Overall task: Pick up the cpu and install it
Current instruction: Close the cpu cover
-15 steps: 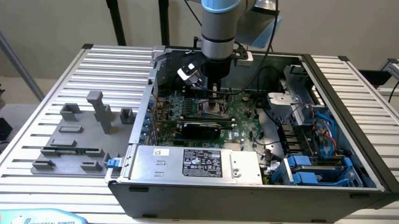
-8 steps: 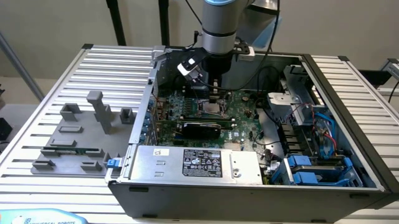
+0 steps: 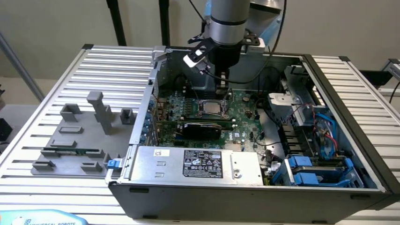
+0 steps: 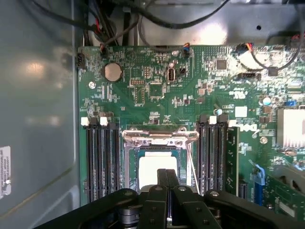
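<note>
Silvery cpu [image 4: 157, 167] in socket [image 4: 131, 162] beneath closed fingers [image 4: 163, 183], wrist view

You are in a robotics lab or test cell set up for computer assembly, not a home or an office. The bench [image 3: 112, 61] is ribbed aluminium profile, the sort used for machine bases. At the centre of the exterior view an open desktop computer case [image 3: 250, 194] lies on it, its motherboard [image 3: 240, 119] bared with the cpu [image 3: 211, 108] in the socket. At the left of the frame stand grey fixture blocks [image 3: 100, 112]. An industrial robot arm [image 3: 226, 18] hangs over the case at upper centre, black frame posts [image 3: 115, 18] stand against a plain wall [image 3: 50, 23], and a robot maker's label [image 3: 44, 220] shows at lower left.
</note>
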`<state>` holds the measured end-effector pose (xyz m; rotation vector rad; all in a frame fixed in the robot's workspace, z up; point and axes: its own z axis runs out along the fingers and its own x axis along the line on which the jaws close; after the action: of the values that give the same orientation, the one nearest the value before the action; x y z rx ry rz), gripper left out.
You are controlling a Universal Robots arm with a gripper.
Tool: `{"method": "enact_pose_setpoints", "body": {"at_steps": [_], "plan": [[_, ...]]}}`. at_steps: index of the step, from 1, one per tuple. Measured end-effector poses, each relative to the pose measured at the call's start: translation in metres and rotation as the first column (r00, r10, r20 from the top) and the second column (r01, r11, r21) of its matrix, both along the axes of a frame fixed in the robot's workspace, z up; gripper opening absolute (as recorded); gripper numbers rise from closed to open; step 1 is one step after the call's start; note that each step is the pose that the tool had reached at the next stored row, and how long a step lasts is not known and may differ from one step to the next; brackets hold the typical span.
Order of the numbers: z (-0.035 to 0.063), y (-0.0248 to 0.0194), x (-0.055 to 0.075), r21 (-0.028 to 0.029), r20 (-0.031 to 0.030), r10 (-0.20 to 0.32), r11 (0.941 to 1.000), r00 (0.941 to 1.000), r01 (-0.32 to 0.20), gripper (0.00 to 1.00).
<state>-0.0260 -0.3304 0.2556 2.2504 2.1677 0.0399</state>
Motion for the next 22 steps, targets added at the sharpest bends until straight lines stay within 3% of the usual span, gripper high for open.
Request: {"method": "enact_pose_setpoints", "body": {"at_steps": [4,8,14,22], "plan": [[0.0149,-0.0028,0.014,0.0023,-0.0061,0.000,1.0000,1.0000,0.000,0.11],[0.0210,-0.0034,0.033,0.0075,-0.0114,0.000,1.0000,0.9999,0.000,0.11],[0.0213,-0.0035,0.056,0.0158,-0.0132,0.001,0.9999,0.9999,0.000,0.11],[0.0081,-0.0035,0.058,0.0160,-0.0132,0.001,0.9999,0.9999,-0.001,0.11]]}}
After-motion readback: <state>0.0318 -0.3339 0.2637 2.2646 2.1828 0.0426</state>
